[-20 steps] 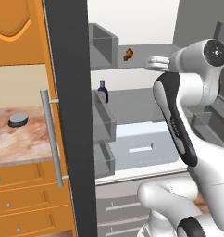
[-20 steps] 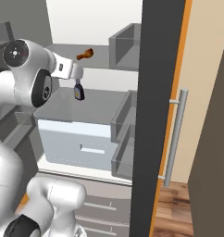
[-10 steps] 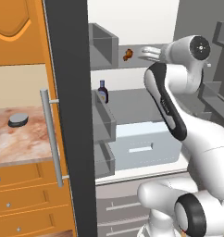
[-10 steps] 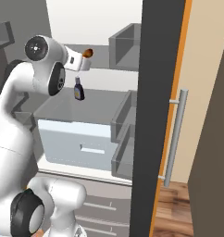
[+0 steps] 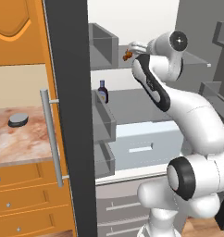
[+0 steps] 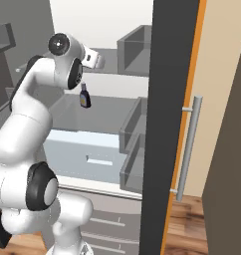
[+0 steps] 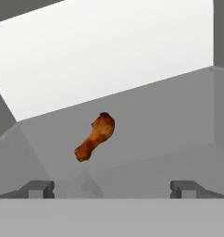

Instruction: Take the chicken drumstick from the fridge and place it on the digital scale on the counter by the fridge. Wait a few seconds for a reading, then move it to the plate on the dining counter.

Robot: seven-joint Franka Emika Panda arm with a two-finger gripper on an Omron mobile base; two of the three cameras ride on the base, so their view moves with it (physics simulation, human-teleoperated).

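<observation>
The claw point(image 7: 112, 189) is reaching into the fridge point(image 5: 70, 115) with its jaws spread wide, gripping nothing. The chicken drumstick point(image 7: 95, 136) is lying on the grey upper shelf point(image 7: 169, 120) just ahead, running diagonally in the hand view, fat end pointing up-right, away from the fingertips point(image 7: 39, 189).

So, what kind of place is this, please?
Most likely a kitchen, rendered. An open fridge holds a chicken drumstick and a dark blue bottle on grey shelves. Beside it, a marbled counter with orange drawers carries a digital scale.
</observation>
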